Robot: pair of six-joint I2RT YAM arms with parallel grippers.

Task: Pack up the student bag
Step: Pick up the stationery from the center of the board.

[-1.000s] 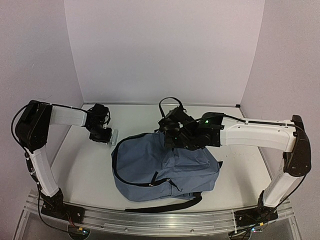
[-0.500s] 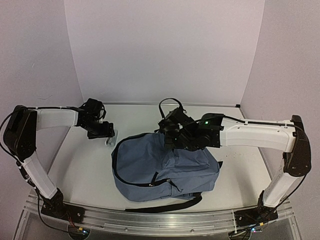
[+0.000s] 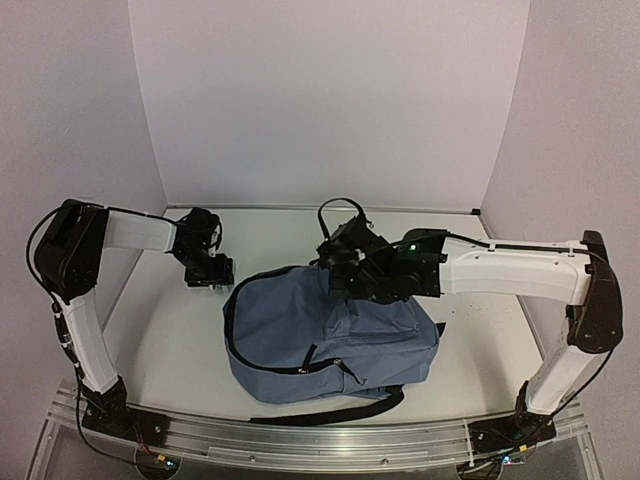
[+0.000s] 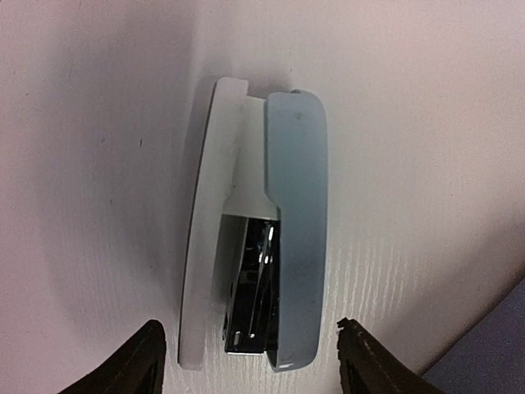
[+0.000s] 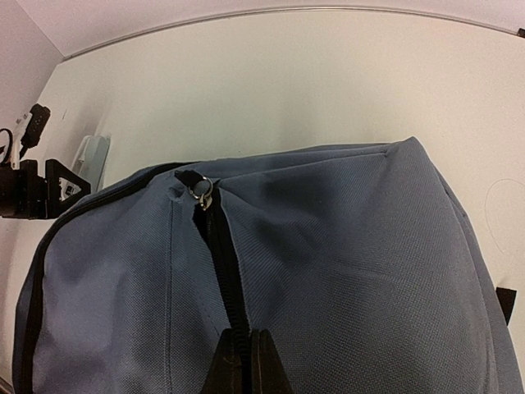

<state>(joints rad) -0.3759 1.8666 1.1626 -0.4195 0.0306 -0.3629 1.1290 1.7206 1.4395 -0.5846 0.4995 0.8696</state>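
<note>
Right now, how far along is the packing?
Done: nothing visibly packed. In hand: right gripper, jaws shut, pinches the student bag at its zipper; left gripper hangs, jaws open, over the stapler on the table. Left: grasp the stapler and load it.

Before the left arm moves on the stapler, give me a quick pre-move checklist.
1. Left claw open: ok, its fingers stand apart.
2. Stapler centred between them: ok, it lies on the table and touches neither finger.
3. Right claw gripping the student bag: ok, shut on the zipper line below the zipper pull.
4. Bag mouth open wide enough for the stapler: cannot tell, only a narrow dark line shows.
5. Path from stapler to bag: ok, the bag's edge lies close by with nothing between.
</note>
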